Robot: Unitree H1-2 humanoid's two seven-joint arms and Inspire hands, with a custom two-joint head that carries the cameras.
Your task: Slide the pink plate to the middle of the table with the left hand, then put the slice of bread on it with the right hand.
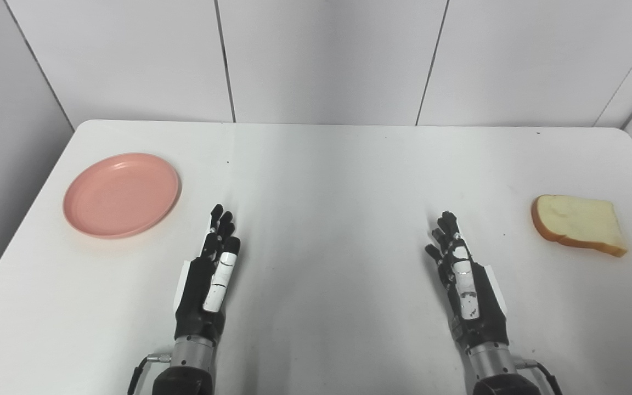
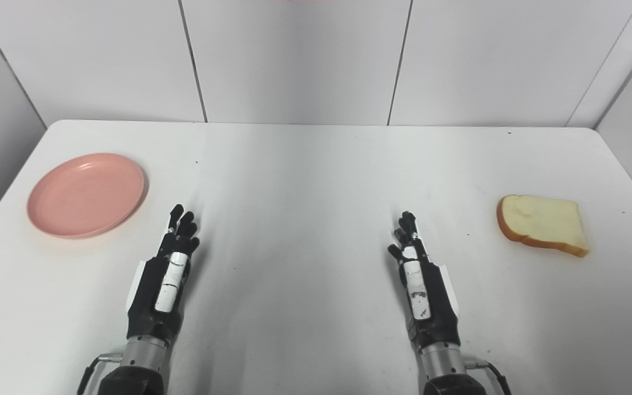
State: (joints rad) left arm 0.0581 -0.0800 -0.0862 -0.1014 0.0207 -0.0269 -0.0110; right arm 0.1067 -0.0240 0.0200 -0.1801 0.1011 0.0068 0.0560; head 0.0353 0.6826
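Both hands' fingers straight, empty; pink plate (image 1: 121,195) left, bread (image 1: 579,225) right.

The pink plate (image 1: 121,195) at ten o'clock looks like smooth, slightly glossy plastic, while the table (image 1: 327,181) has a smooth white top with a soft sheen. At three o'clock the slice of bread (image 1: 579,224) shows a porous, pale crumb and a browner crust. The left hand (image 1: 212,277) and right hand (image 1: 467,282) look like black and white plastic above brushed-metal wrists.
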